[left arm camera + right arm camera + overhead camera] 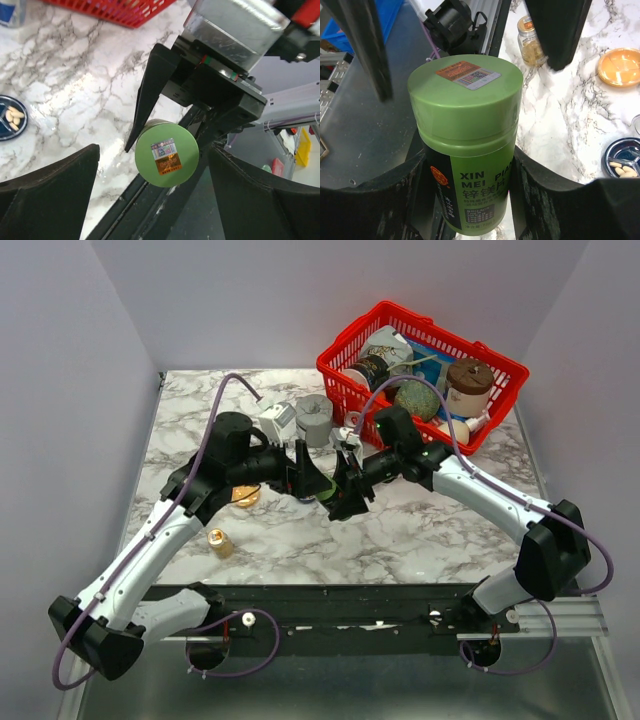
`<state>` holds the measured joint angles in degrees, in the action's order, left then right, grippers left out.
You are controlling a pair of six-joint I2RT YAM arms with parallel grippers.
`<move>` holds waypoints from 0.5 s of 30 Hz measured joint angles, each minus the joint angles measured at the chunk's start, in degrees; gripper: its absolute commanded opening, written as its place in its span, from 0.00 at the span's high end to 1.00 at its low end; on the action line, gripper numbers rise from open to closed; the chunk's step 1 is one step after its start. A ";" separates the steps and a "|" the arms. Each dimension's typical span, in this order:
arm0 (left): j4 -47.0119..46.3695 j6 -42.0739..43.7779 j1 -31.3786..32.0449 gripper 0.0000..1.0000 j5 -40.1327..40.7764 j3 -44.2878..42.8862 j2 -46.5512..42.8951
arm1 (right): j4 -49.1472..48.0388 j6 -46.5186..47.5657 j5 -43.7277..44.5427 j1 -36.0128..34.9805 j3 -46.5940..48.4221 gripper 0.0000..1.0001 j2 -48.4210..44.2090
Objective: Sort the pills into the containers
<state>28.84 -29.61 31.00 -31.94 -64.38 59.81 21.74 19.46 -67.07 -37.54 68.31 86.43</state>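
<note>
Blue dish (17,131) holding pale pills (14,116), orange dish (620,67) near it

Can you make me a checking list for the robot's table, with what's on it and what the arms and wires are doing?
Surface: marble-look table.
Job's things: orange dish, contents unclear; dark blue dish holding pale pills; green pill bottle, lid on.
Clutter: small glass bottle standing on the table; red basket full of odd things; grey notched block beside it.
End effectors: left end effector open, fingers wide of the lid; right end effector shut on the green pill bottle.
Cables: purple cables loop off both arms.
Surroundings: grey walls; blue crate and metal frame past the table.
</note>
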 measured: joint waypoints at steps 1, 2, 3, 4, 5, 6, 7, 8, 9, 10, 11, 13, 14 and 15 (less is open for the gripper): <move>0.26 -0.26 0.52 0.15 0.31 -0.11 0.50 | 0.00 0.02 0.07 0.00 0.00 0.88 0.07; 0.81 -0.63 1.36 0.17 0.76 -0.39 1.25 | 0.00 0.02 0.11 0.00 0.00 0.88 0.15; 1.01 -0.72 1.81 0.18 1.03 -0.61 1.64 | 0.02 0.02 0.15 0.00 0.00 0.88 0.17; 1.20 -0.98 2.47 0.20 1.36 -0.98 2.21 | 0.00 0.02 0.20 0.00 0.00 0.89 0.22; 1.38 -1.03 2.80 0.23 1.46 -1.25 2.49 | 0.02 0.02 0.22 0.00 0.00 0.88 0.22; 1.81 -1.14 3.23 0.26 1.57 -1.79 2.91 | 0.00 0.02 0.26 0.00 0.00 0.88 0.22; 2.01 -1.16 3.54 0.40 1.66 -2.14 3.15 | 0.02 0.02 0.35 0.00 0.00 0.88 0.22; 2.45 -1.16 3.82 0.45 1.79 -2.58 3.43 | 0.02 0.02 0.42 0.00 0.00 0.88 0.24; 3.02 -1.11 4.04 0.50 1.92 -3.08 3.69 | 0.02 0.02 0.52 0.00 0.00 0.88 0.24; 3.91 -0.72 4.28 0.60 2.51 -3.74 4.07 | 0.07 0.04 0.44 0.00 0.00 0.89 0.24; 4.48 -0.39 4.33 0.65 2.62 -4.20 4.33 | 0.11 0.00 0.57 0.00 0.00 0.89 0.24; 5.88 0.90 4.50 0.72 2.64 -5.31 5.07 | 0.15 0.11 0.59 0.00 0.00 0.89 0.28; 6.43 1.77 4.52 0.74 2.58 -5.64 5.31 | 0.20 0.09 0.61 0.00 0.02 0.88 0.28; 7.19 2.93 4.57 0.74 2.38 -6.10 5.51 | 0.20 0.11 0.63 0.00 0.00 0.89 0.28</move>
<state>36.03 -26.68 35.57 -29.56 -70.48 65.32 21.93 19.57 -66.43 -37.54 68.31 86.72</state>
